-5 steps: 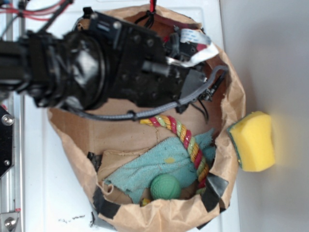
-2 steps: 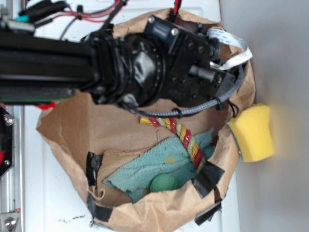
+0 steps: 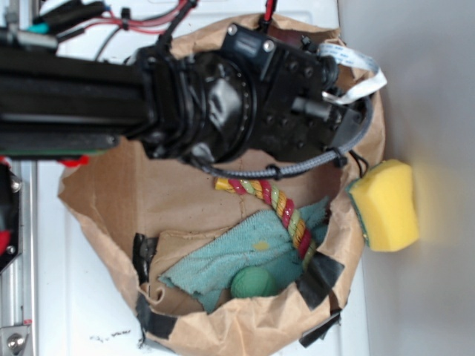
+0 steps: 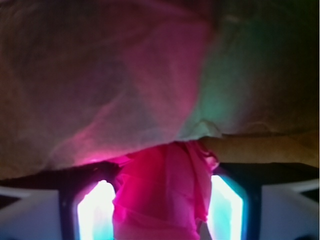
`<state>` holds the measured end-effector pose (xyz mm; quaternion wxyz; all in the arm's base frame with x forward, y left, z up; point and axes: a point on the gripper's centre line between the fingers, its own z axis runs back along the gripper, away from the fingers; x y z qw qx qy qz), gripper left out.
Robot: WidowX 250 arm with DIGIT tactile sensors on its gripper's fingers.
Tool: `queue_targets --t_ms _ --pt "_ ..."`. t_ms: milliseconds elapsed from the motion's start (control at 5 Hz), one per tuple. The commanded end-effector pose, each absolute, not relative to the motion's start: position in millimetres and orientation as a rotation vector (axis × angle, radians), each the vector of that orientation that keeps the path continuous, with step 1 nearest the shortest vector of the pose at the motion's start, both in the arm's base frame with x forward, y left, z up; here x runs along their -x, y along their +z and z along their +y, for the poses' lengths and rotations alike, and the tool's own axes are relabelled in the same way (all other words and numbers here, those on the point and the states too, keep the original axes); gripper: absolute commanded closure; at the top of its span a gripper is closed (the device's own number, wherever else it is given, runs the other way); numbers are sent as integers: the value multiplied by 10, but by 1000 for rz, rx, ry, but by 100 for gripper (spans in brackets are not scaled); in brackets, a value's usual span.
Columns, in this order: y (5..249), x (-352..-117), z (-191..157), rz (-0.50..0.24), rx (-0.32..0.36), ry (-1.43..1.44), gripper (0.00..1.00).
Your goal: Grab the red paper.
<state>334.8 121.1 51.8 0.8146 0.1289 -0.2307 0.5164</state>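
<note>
White surface (image 3: 89,311) under the brown paper bag (image 3: 119,200) — my fingers (image 4: 162,200) pinch the red paper (image 4: 160,195) between them, its crumpled length running straight out ahead — against the bag wall.

the paper (image 4: 160,190) sits between the gripper (image 4: 161,200) fingers; in the bag (image 3: 111,200) lie rope (image 3: 278,208), cloth (image 3: 223,259) and ball (image 3: 252,282); a sponge (image 3: 386,208) sits just outside.

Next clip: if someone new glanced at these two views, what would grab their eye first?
In the exterior view, the big black robot arm dominates, reaching into the upper part of the brown paper bag, with a yellow sponge outside the bag on the right. Lower in the bag lie a striped rope, a teal cloth and a green ball. In the wrist view, the red paper glows between the gripper fingers.
</note>
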Motion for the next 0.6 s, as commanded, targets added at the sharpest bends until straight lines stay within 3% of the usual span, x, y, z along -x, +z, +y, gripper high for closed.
queue_targets --t_ms 0,200,400 --pt "995 -3019 1231 -441 -131 852 100" --pt "1322 -2745 993 -366 27 630 100" --pt "1633 -2628 822 -329 128 510 100"
